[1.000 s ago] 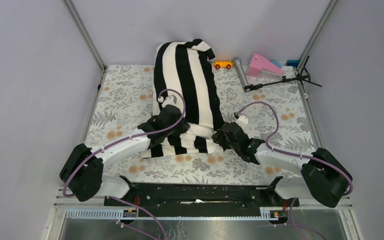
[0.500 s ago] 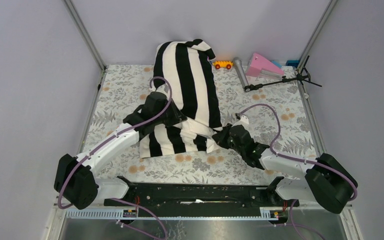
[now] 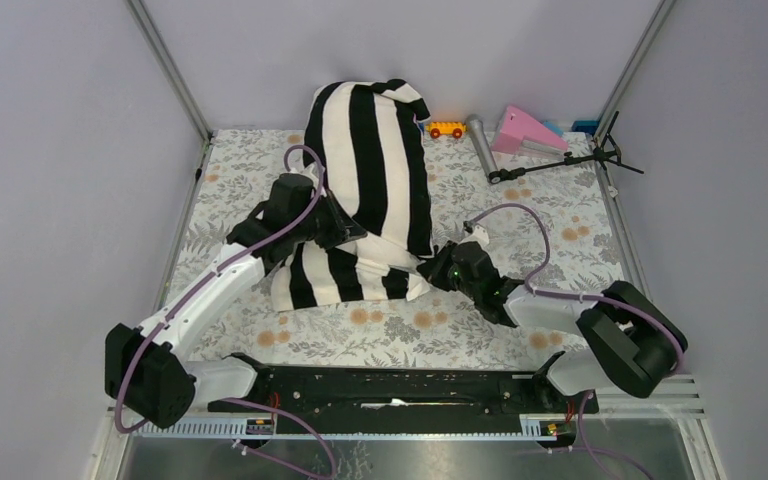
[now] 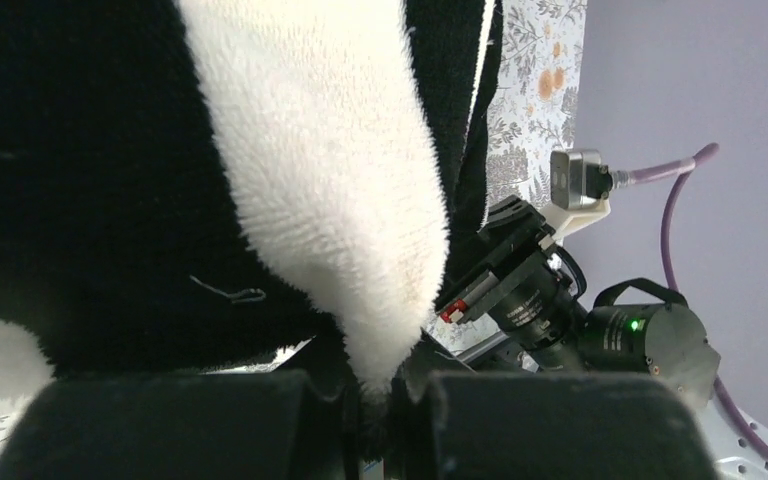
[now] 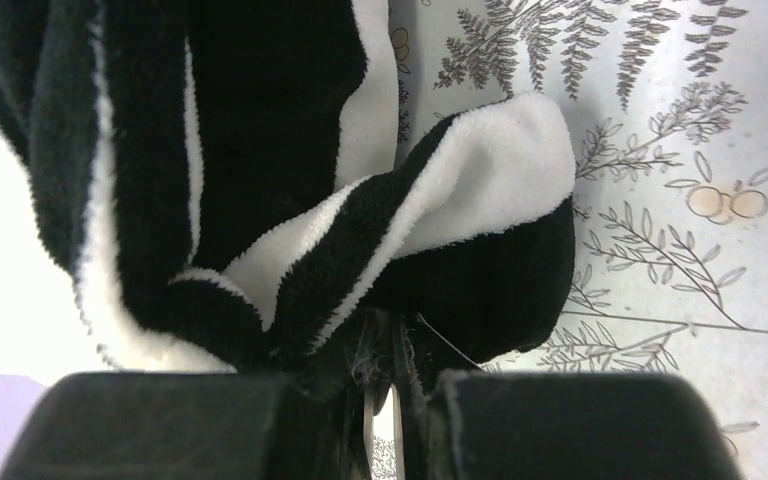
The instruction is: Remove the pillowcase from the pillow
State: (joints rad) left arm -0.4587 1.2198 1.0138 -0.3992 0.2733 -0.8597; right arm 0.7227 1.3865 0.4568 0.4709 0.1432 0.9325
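Pinching the pillowcase (image 3: 372,170), we had our left gripper (image 4: 372,395) clamped on a white fold. Right gripper (image 5: 385,385) was clamped on bunched fabric ahead.

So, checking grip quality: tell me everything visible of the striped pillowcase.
The pillowcase is fleecy fabric in broad black and white stripes, bulging and rising toward the back wall, its near end crumpled on the floral table. The left gripper is shut on a fold near its middle; the right gripper is shut on its near right corner.
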